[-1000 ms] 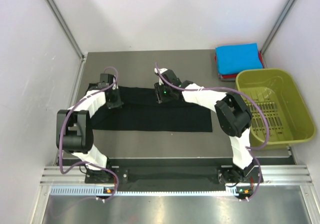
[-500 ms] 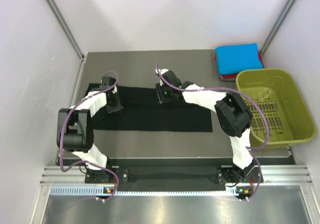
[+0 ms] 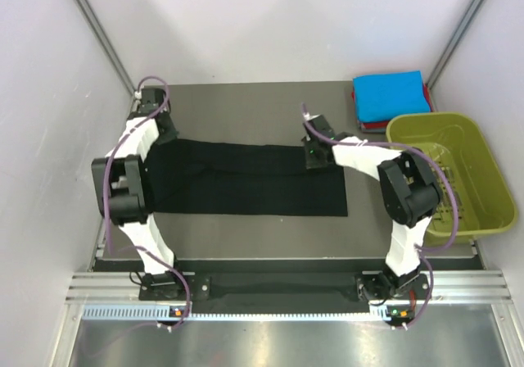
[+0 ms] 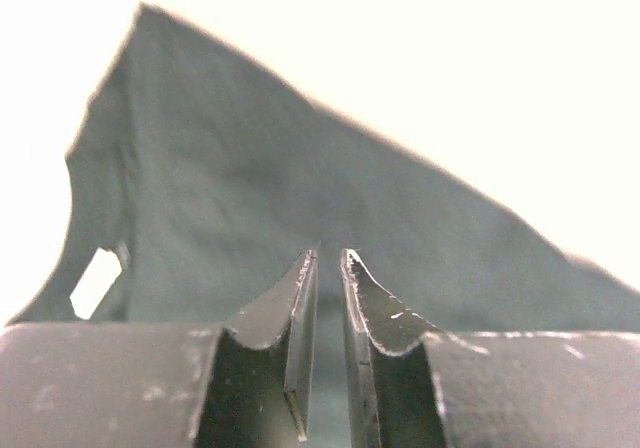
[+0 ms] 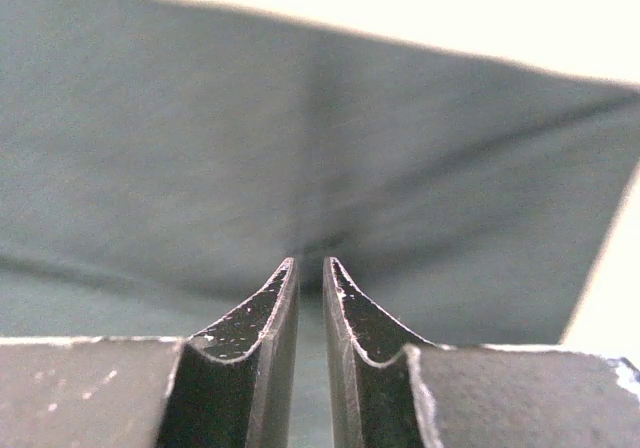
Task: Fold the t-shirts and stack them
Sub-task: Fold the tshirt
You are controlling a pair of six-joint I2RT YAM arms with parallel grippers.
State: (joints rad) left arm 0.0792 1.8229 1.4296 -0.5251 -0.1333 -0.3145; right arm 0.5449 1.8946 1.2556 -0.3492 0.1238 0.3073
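Observation:
The black t-shirt [image 3: 246, 191] lies as a long flat strip across the table's middle. My left gripper [image 3: 160, 131] is at the shirt's far left corner. In the left wrist view its jaws [image 4: 328, 256] stand a narrow gap apart over the black t-shirt [image 4: 250, 168], with nothing between them. My right gripper [image 3: 315, 156] sits on the strip's far edge, right of middle. In the right wrist view, creases in the black t-shirt [image 5: 200, 138] run into its nearly closed tips [image 5: 310, 263]. A folded blue t-shirt [image 3: 391, 95] lies on a red one [image 3: 372, 124] at the back right.
An olive-green plastic basket [image 3: 430, 123] stands at the right side of the table, just in front of the folded stack. Grey side walls close in the table on the left and right. The arms' bases sit at the near edge.
My left gripper has moved back and left to the shirt's corner, and its jaws have parted slightly. My right gripper has slid right along the far edge and its jaws have narrowed.

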